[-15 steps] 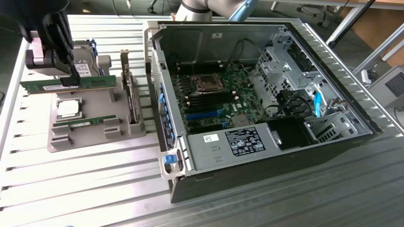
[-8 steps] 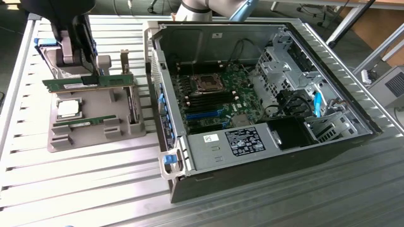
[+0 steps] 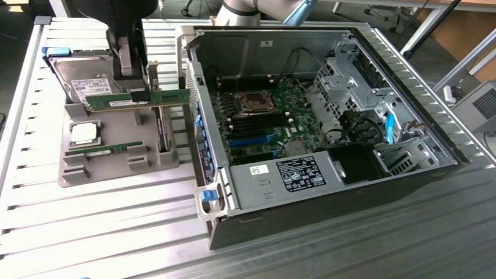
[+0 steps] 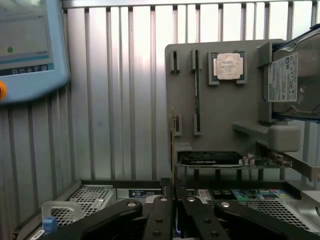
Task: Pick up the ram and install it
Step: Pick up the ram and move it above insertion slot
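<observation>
My gripper (image 3: 132, 88) is shut on the ram (image 3: 139, 99), a long green stick held level in the air above the grey holder tray (image 3: 116, 168), just left of the open computer case (image 3: 326, 116). In the wrist view the held ram (image 4: 173, 145) appears edge-on as a thin line rising from between the black fingers (image 4: 159, 215) of the gripper (image 4: 174, 199). A second, matching ram (image 3: 104, 151) (image 4: 196, 90) still lies in its slot on the tray. Inside the case, the motherboard's memory slots (image 3: 250, 123) lie below the processor socket (image 3: 254, 102).
The tray (image 4: 220, 115) also carries a silver processor chip (image 3: 83, 133) (image 4: 226, 66), a hard drive (image 3: 89, 81) (image 4: 295, 80) and a dark expansion card (image 4: 210, 159). A teach pendant (image 4: 30, 45) lies on the slatted metal table (image 3: 93, 232). The case wall (image 3: 194, 99) stands close beside the held stick.
</observation>
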